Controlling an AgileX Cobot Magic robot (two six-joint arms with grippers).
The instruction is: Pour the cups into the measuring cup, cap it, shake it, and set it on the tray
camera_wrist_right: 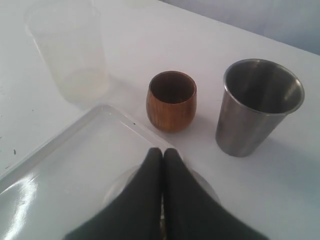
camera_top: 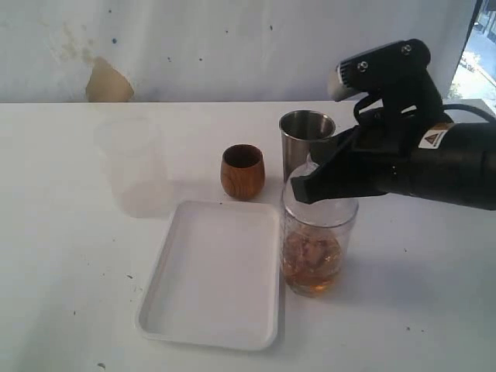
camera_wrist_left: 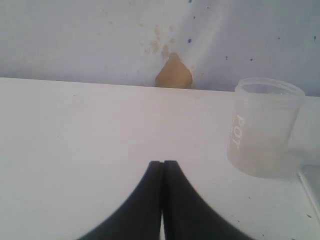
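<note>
Exterior camera overlooks the table [camera_top: 62,271]; both closer wrist cameras share the frosted cup [camera_wrist_left: 262,127] [camera_wrist_right: 67,50].

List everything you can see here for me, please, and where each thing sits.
table: 1, white, under everything
tray: 1, white, front of the table
wooden cup: 1, brown, behind the tray
steel tumbler: 1, silver, right of the wooden cup
frosted plastic cup: 1, translucent, behind the tray's left corner
measuring cup: 1, clear, holding amber liquid, beside the tray's right edge
dome lid: 1, clear, on the measuring cup
wall: 1, pale, tan patch, behind the table
right gripper: 1, black, fingers together over the dome lid
left gripper: 1, black, fingers together, near the frosted plastic cup
</note>
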